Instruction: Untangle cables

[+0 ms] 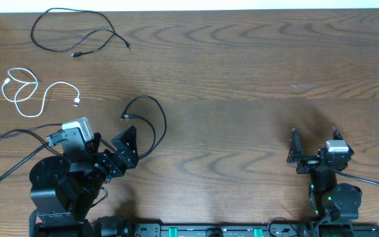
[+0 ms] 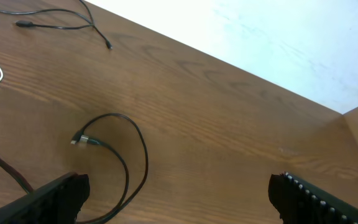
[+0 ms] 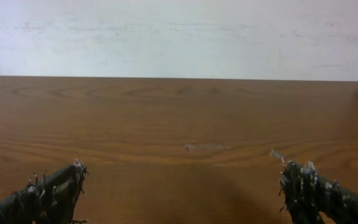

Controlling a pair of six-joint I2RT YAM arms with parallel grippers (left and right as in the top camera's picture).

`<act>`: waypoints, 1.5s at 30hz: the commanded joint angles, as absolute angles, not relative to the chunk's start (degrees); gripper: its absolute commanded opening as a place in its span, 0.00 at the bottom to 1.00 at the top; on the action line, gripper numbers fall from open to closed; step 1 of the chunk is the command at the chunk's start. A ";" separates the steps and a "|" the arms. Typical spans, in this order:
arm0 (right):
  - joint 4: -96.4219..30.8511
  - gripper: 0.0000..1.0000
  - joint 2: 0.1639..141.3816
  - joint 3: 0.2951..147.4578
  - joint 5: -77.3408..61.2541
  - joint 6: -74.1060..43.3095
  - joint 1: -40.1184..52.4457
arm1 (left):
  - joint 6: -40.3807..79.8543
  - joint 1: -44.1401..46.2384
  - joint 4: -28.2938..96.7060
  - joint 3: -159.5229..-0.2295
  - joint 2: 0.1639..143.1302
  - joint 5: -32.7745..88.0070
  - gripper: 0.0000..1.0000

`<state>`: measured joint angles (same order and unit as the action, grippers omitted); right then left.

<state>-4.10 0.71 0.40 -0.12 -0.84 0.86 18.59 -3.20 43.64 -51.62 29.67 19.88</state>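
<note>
**Left gripper** (image 1: 110,150): jaws spread wide, nothing held. In the left wrist view both fingers (image 2: 55,198) show at the lower corners with part of the short black cable on the wooden table (image 1: 242,66) between them.

**Short black cable** (image 2: 82,140): lies on the table just ahead of the left gripper. It forms an open loop, and its plug end points back toward the fingers. The lower run of the loop appears close beside one finger in the left wrist view. The finger is well above the cable, not touching it.

**White cable** (image 1: 77,101): coiled loosely, farther ahead of the left gripper and off to its side, apart from the short black cable.

**Long black cable** (image 1: 76,54): lies beyond the white cable, farthest from the left gripper, near the far table edge.

**Right gripper** (image 1: 314,139): jaws spread wide, nothing held. All three cables lie well apart from it; only bare table lies ahead of its fingers.
</note>
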 commanded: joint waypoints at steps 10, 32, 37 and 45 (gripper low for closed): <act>-4.45 0.99 0.32 0.32 0.27 0.45 0.43 | 18.24 -3.14 43.72 -52.36 29.52 20.75 0.98; -4.43 0.99 0.32 0.32 0.25 0.45 0.43 | 18.24 -3.14 45.50 -52.36 29.52 20.73 0.98; -4.43 0.99 0.32 0.32 0.25 0.45 0.43 | 18.26 -3.14 46.24 -52.36 29.52 20.88 0.98; -4.40 0.99 0.32 0.32 0.25 0.45 0.43 | 11.64 -1.23 45.28 -49.80 28.84 19.90 0.98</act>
<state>-4.08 0.71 0.40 -0.16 -0.34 0.86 16.45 -1.93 45.87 -51.33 29.63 19.79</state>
